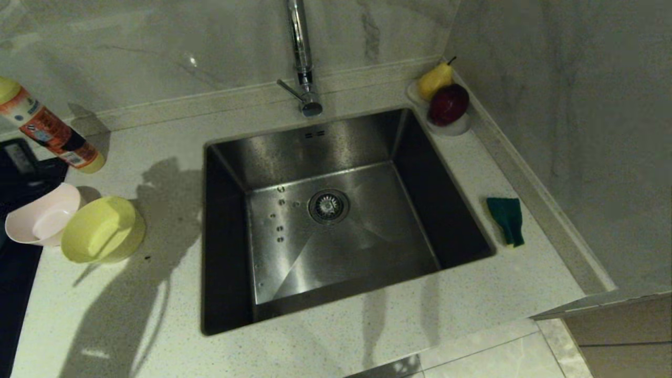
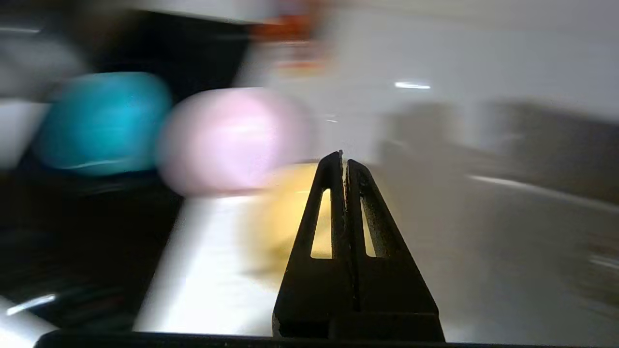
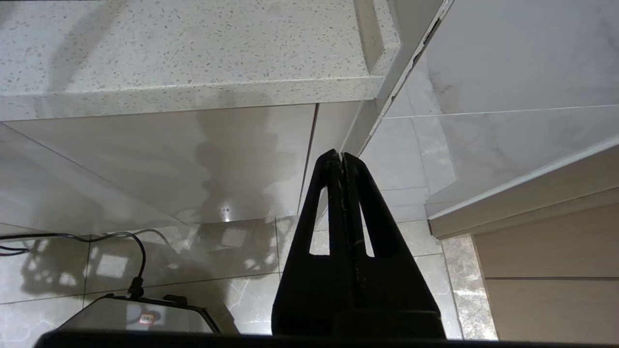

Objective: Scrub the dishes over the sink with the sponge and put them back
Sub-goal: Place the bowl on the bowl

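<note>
Bowls, pink [image 1: 42, 215] and yellow [image 1: 102, 230], sat on my desk [image 1: 131, 315] left of the sink [image 1: 336, 210]; both claws, left [image 2: 342, 157] and right [image 3: 338, 157], were pinched together, holding nothing

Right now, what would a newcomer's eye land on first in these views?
The big steel sink in the middle of the counter, with nothing in it. Then the yellow bowl and pink bowl on the counter to its left, and the green sponge to its right. The left gripper, shut, points toward the bowls.

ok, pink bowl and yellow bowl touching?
Touching. The head view shows the yellow bowl tipped against the pink bowl, rims overlapping, no gap.
</note>
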You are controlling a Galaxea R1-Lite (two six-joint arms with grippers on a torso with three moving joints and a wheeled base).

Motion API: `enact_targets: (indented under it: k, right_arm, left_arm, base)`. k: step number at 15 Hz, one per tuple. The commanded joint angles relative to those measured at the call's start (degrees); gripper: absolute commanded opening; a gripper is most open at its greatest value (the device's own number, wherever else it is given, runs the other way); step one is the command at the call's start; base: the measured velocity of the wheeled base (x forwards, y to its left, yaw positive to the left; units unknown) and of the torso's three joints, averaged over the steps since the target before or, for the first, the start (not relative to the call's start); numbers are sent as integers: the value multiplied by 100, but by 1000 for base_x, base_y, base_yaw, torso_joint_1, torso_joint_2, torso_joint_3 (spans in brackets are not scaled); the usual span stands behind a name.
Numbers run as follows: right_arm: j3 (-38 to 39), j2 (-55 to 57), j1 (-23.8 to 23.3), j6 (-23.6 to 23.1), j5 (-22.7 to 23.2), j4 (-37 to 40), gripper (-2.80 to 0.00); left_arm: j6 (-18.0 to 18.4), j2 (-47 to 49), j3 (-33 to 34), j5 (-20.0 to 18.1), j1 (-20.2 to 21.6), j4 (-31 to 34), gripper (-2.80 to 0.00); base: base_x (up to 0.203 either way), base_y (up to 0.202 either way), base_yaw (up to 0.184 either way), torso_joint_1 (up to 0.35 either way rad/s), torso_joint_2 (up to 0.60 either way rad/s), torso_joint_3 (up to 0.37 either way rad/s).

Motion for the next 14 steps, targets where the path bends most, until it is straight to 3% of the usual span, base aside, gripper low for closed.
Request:
enact_targets:
  k: [1, 5, 8, 11, 14]
  right_arm:
    - [1, -1, 0, -4, 2, 0, -280]
    - [1, -1, 0, -4, 2, 0, -280]
    - [1, -1, 0, -4, 2, 0, -280]
    - [1, -1, 0, -4, 2, 0, -280]
    - [1, -1, 0, -4, 2, 0, -280]
  left_arm:
    - [390, -493, 481, 132, 729, -347, -280]
    - [488, -182, 343, 118, 1470, -589, -280]
    - [71, 326, 263, -26, 2063, -545, -280]
    - [-439, 478, 213, -724, 2473, -386, -280]
    - [-536, 341, 271, -1444, 2481, -319, -280]
  base:
    - [0, 0, 0, 0, 0, 0]
    - [0, 0, 0, 0, 0, 0]
    - [0, 0, 0, 0, 0, 0]
    - [0, 0, 0, 0, 0, 0]
    - [0, 0, 0, 0, 0, 0]
